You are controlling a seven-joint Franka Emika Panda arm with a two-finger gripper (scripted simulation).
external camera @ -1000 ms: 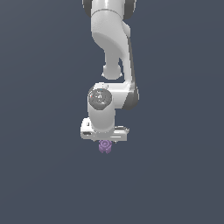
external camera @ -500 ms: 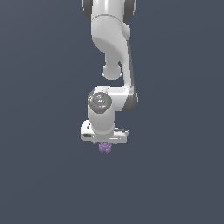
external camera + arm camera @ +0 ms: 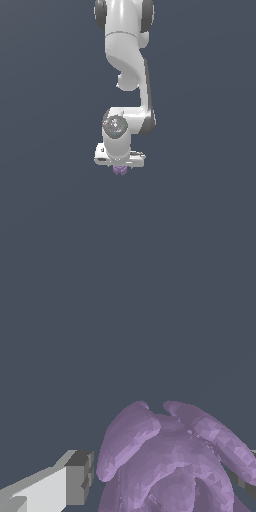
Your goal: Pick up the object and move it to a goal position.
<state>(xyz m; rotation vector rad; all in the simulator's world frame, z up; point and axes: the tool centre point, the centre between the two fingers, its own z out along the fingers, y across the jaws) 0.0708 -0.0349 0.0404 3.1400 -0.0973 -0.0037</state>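
We judge the task to be in its grasping stage: the gripper (image 3: pixel 120 166) sits low in the center of the exterior view, directly over the purple lumpy object (image 3: pixel 119 170), of which only a small part shows beneath the white hand; whether the piece is already lifted we cannot tell, since the plain dark ground gives no shadow or edge to judge height by; no goal marker is visible in either view, so we judge the carry to the goal as the part not yet done.

In the wrist view the object (image 3: pixel 172 461) fills the lower center and lower right of the frame, its rounded lobes fanning outward; 1 finger pad (image 3: pixel 80 478) stands at the lower left, just beside the nearest lobe with a thin strip of background visible between them; the other finger (image 3: pixel 247 483) shows only as a sliver at the right edge, half hidden behind a lobe.

So the object lies between the 2 fingers; the jaws are wide apart around it, but whether they clamp it we cannot tell.
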